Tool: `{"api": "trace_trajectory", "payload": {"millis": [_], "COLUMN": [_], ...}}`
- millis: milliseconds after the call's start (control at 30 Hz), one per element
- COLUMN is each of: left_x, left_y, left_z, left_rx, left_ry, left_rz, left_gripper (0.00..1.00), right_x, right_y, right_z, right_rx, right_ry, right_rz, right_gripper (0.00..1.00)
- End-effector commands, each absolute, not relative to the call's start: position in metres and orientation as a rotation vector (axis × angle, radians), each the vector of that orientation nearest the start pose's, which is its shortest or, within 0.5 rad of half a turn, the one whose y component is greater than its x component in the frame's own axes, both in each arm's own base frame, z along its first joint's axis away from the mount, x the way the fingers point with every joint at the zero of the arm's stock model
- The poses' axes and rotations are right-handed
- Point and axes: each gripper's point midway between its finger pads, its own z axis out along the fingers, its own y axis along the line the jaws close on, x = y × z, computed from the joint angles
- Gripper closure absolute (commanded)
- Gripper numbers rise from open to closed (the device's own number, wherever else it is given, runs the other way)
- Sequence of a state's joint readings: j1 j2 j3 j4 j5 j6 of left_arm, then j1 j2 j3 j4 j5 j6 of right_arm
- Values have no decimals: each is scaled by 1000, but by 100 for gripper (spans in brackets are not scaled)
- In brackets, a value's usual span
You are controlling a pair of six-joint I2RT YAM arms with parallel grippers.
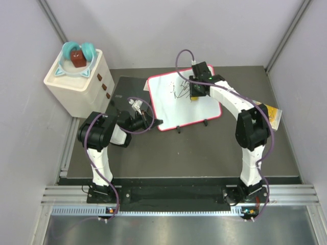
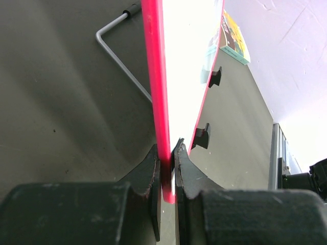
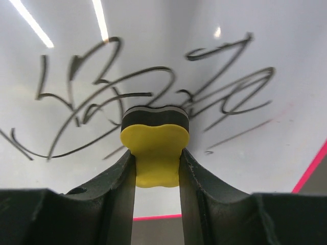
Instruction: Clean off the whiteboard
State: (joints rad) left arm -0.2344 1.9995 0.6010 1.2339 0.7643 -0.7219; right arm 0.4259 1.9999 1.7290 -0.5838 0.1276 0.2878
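Observation:
The whiteboard (image 1: pixel 168 104), white with a thin red frame and small black feet, lies tilted on the dark table, with black scribbles (image 1: pixel 180 90) near its far edge. My left gripper (image 1: pixel 155 122) is shut on the board's red near-left edge (image 2: pixel 164 153). My right gripper (image 1: pixel 194 93) is shut on a yellow eraser (image 3: pixel 155 148) with a dark felt pad, pressed onto the board in the middle of the scribbles (image 3: pixel 102 92).
A dark grey slab (image 1: pixel 125 92) lies left of the board. A white drawer unit (image 1: pixel 76 81) with teal headphones on top stands at the far left. A yellow packet (image 1: pixel 273 115) lies at the right. A metal stand wire (image 2: pixel 115 48) shows behind the board.

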Motion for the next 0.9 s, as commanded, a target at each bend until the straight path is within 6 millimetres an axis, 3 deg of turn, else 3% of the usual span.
{"api": "trace_trajectory", "payload": {"millis": [0,167,367,467,600,633,667,733,867], "left_x": [364,364,364,364,364,364,364,364,365], "left_y": [-216,-217,-218,-218,-219,-219,-219,-220,-220], "left_z": [30,30,29,29,29,29,29,29,29], "left_rx": [153,156,161,159,164,162,165,167,171], "left_ry": [1964,1964,1971,1972,1970,1972,1970,1973,1973], "left_rz": [-1171,-1165,-1165,-1161,-1162,-1161,-1163,-1164,-1166], "left_gripper": [100,100,100,100,100,100,100,100,100], "right_x": [471,455,455,456,461,472,467,475,479], "right_y": [277,319,312,289,245,229,214,186,146], "right_z": [109,101,101,92,71,77,63,61,59], "right_rx": [-284,-380,-349,-301,-178,-116,-90,-10,85], "right_ry": [2427,2452,2455,2481,2547,2517,2545,2544,2531], "right_rz": [266,312,263,179,152,174,153,127,74], "right_gripper": [100,100,100,100,100,100,100,100,100]}}
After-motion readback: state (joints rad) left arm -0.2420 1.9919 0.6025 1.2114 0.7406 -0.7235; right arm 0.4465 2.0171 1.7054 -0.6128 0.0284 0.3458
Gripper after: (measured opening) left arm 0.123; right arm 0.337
